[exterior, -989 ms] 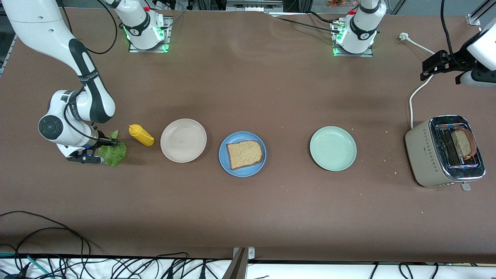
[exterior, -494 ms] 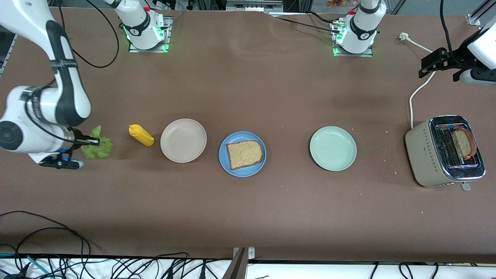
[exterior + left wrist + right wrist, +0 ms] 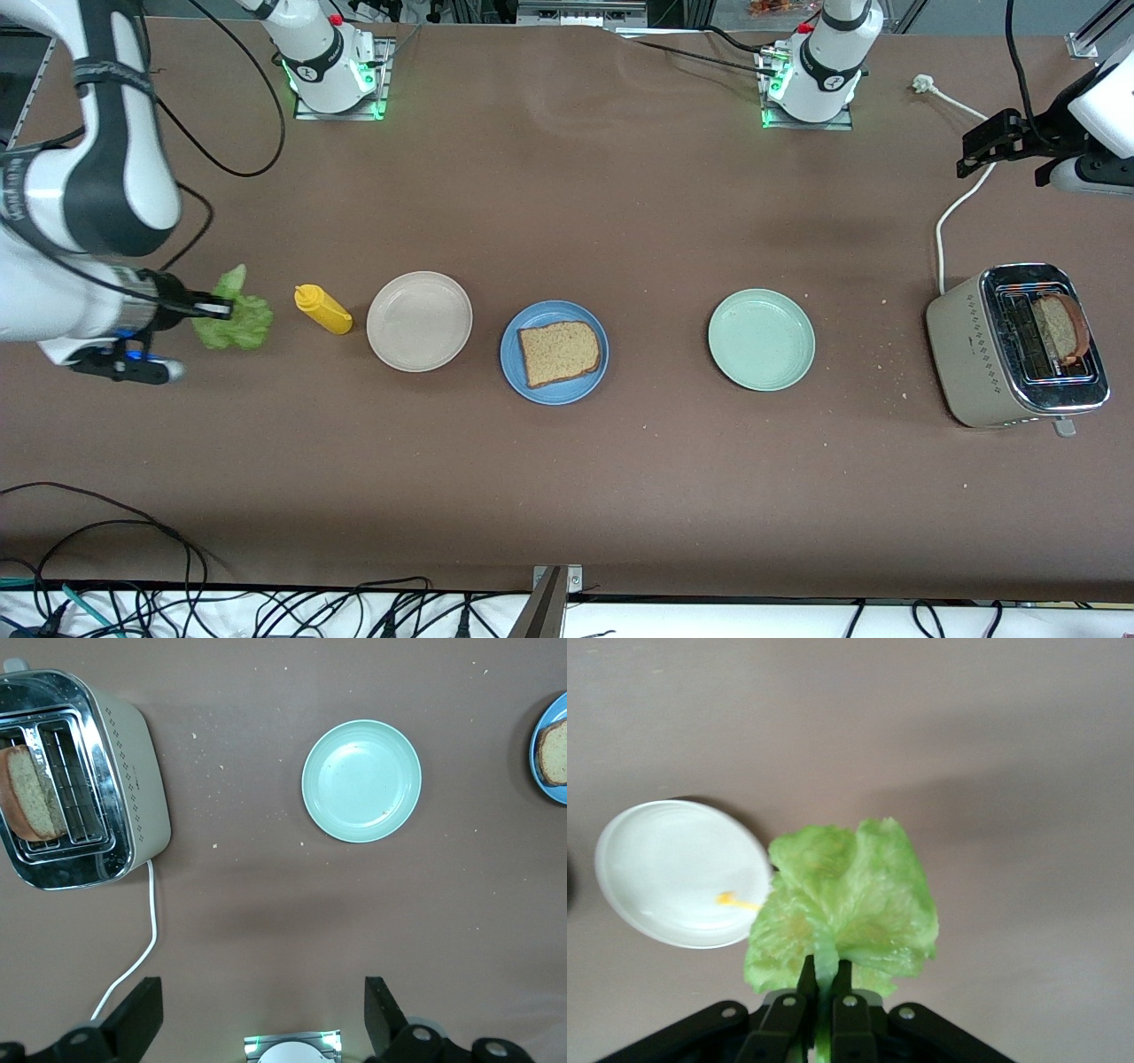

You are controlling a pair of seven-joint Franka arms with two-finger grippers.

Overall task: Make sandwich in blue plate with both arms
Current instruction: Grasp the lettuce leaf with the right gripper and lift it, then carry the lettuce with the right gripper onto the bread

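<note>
Brown bread slice (image 3: pixel 559 353) flat on blue plate (image 3: pixel 514 368), ruffled lettuce leaf (image 3: pixel 232 312) held aloft

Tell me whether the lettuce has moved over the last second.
Yes. The lettuce leaf, gripped by the right gripper, has risen off the table, shifting away from the yellow bottle.

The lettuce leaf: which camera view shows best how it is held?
The right wrist view: the lettuce leaf fills the middle, its stem pinched by the right gripper. The front view shows the leaf small, at the right arm's end of the table. The left wrist view does not show it.
</note>
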